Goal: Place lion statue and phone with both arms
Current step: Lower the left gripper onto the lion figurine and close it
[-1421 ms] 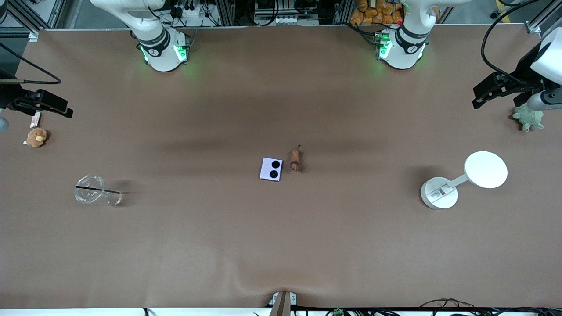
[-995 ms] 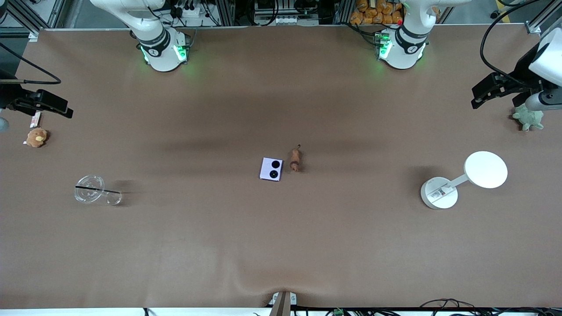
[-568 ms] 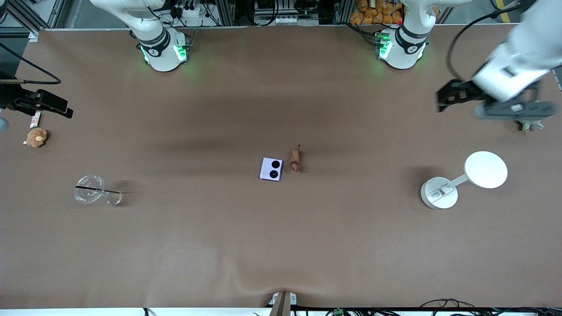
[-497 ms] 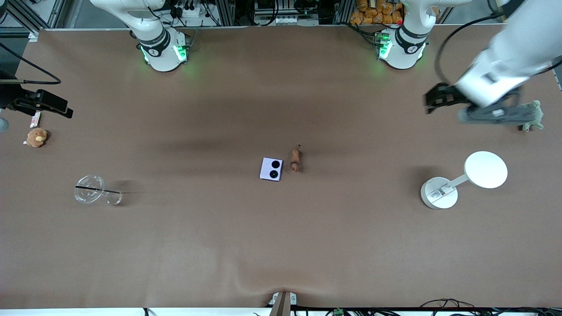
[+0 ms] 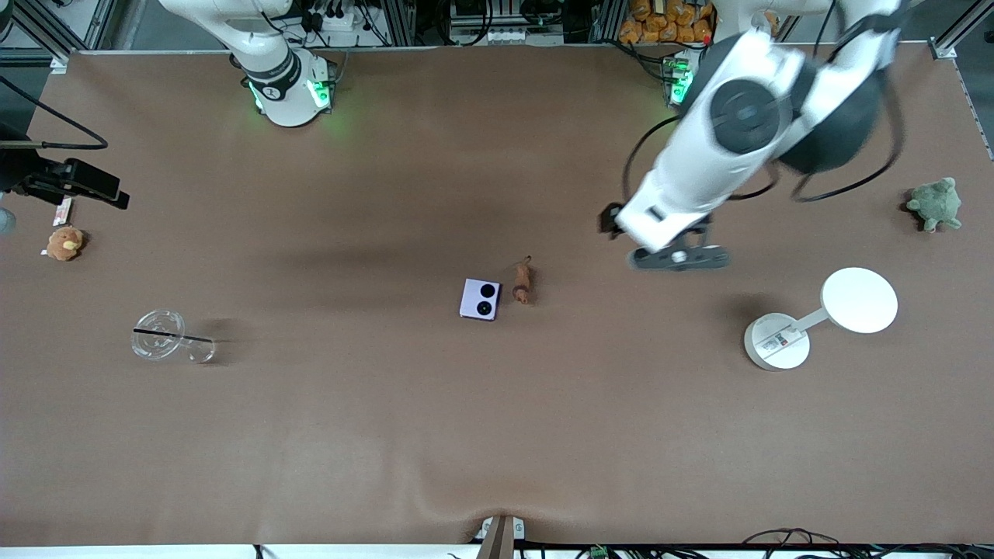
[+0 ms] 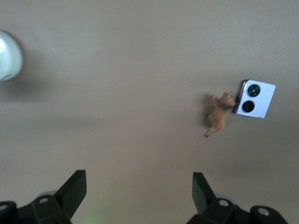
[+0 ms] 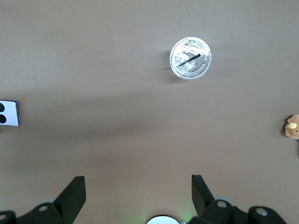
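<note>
The lion statue [image 5: 523,282] lay on the worktop [image 5: 497,435] about midway between the two arms' ends, on its side, with the phone [image 5: 479,299] just beside it toward the right arm's end and slightly nearer the front camera. In the left wrist view the lion statue [image 6: 219,113] appeared to touch or nearly touch the phone [image 6: 254,99] at its head end; actual contact could not be confirmed. The statue's long axis ran roughly toward and away from the front camera, its thin tail pointing to the robots' bases. The left pincer [image 5: 677,257] was over bare worktop on the left arm's side of the lion statue, near it but not above it, so the statue lay from this pincer toward the right arm's end. The left wrist view showed the left pincer [image 6: 139,191] with its fingers [image 6: 74,189] spread wide and nothing between them. The right pincer [image 7: 138,193] was likewise spread open and empty; it waited over the right arm's end of the worktop, well apart from the phone [image 7: 9,113]. The left arm was therefore judged the nearer one to the lion statue. Because the phone sat close against the statue's head end, a grasp across the statue's narrow body would be judged to leave one finger little room.
</note>
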You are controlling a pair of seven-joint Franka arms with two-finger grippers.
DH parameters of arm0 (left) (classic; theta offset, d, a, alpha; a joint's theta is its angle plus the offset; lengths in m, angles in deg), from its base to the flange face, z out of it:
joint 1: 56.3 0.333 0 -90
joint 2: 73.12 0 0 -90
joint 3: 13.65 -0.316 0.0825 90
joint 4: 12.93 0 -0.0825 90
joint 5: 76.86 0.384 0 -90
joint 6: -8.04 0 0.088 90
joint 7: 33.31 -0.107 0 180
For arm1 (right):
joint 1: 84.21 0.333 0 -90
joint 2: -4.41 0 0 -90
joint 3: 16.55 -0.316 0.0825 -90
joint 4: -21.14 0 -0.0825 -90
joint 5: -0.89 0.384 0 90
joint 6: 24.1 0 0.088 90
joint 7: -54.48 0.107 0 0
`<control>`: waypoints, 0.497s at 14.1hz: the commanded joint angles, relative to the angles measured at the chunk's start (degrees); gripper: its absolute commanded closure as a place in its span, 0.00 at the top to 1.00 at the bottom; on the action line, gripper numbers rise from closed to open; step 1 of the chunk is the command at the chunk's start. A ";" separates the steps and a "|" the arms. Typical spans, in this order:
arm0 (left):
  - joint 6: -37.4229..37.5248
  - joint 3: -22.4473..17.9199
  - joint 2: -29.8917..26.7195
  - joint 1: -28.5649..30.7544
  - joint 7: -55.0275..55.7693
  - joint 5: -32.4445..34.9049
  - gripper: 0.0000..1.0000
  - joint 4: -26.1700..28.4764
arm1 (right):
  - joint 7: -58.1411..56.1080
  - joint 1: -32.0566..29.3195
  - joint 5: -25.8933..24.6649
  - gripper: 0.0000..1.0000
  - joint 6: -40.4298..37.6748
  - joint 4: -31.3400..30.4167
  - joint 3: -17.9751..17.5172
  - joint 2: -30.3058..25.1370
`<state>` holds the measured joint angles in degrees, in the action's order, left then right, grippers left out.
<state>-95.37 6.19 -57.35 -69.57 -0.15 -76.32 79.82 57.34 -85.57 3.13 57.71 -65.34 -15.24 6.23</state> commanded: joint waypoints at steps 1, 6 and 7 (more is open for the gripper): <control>-8.00 -0.06 1.98 -2.02 5.40 0.25 1.00 3.47 | -0.48 -0.75 1.01 1.00 -0.59 0.44 -0.34 0.02; -17.43 -0.15 9.71 -6.59 13.23 4.37 1.00 3.84 | -0.57 -0.75 1.01 1.00 -0.59 0.44 -0.34 0.02; -18.75 -0.15 11.55 -7.21 14.73 5.51 1.00 3.41 | -0.57 -0.75 1.01 1.00 -0.59 0.44 -0.34 0.02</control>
<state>-111.57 6.19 -48.76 -75.45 11.34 -73.52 84.14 57.34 -85.57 3.13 57.70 -65.34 -15.24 6.26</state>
